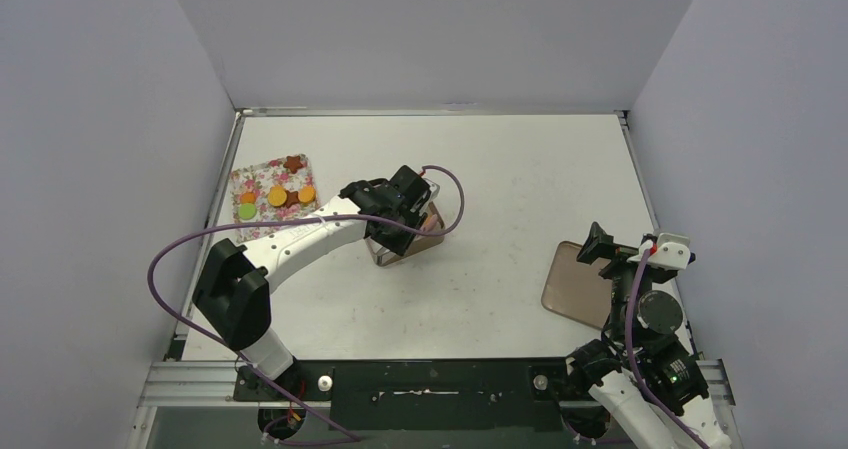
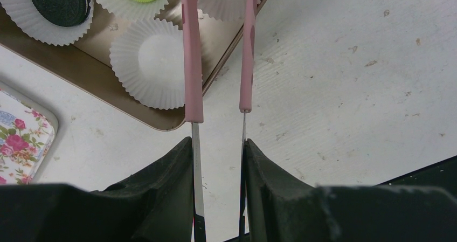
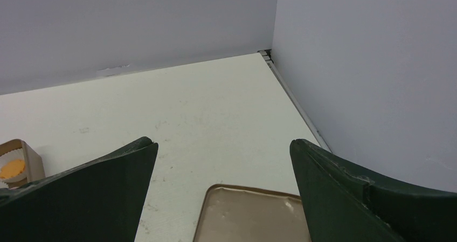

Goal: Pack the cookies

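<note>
Resting on the floral tray (image 1: 258, 177) at far left, unpacked cookies (image 1: 277, 196) are judged light, stiff, brittle; best pinched gently across the flat faces. Pink tongs (image 2: 192, 64) are clamped in the left gripper (image 2: 218, 145) beside the tin (image 2: 102, 88); right gripper (image 3: 223, 143) is spread wide, empty

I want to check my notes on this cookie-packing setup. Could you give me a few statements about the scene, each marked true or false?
1. The left fingers grip pink tongs. True.
2. The right fingers are shut on the lid. False: they stand wide open, and the lid lies on the table below them.
3. Every paper cup in the tin holds a cookie. False: the cup beside the tongs is empty.
4. A dark cookie sits in the tin. True.
5. The floral tray holds no cookies. False: several cookies lie on it.
</note>
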Action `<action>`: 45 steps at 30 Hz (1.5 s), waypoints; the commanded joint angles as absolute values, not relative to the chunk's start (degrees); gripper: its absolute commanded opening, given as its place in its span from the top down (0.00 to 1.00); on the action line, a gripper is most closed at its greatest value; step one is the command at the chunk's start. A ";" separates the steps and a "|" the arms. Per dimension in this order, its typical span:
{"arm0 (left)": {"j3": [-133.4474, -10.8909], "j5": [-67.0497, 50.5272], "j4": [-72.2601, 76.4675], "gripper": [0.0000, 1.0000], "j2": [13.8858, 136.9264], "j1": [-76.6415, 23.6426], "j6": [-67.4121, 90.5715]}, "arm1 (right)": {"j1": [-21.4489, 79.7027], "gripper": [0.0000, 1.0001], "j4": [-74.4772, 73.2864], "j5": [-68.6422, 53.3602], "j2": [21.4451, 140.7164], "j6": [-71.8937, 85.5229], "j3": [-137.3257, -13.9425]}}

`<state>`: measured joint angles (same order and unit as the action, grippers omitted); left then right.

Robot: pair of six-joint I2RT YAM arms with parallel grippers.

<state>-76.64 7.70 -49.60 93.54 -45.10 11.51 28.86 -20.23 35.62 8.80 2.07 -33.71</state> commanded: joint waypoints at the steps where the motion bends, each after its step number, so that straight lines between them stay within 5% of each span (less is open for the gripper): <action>1: -79.28 9.53 -49.69 0.74 93.78 -45.35 11.01 | 28.52 0.00 -19.18 35.72 9.67 1.41 -33.75; 24: -79.68 10.37 -50.36 0.61 93.77 -45.99 11.06 | 28.55 0.00 -19.16 35.60 9.55 1.41 -33.75; 45: -80.83 13.16 -50.96 0.66 87.25 -44.12 13.62 | 28.56 0.00 -19.16 35.42 9.23 1.41 -33.74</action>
<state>-77.95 11.33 -51.27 91.09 -45.54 12.03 28.84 -20.23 35.59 8.80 1.96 -33.71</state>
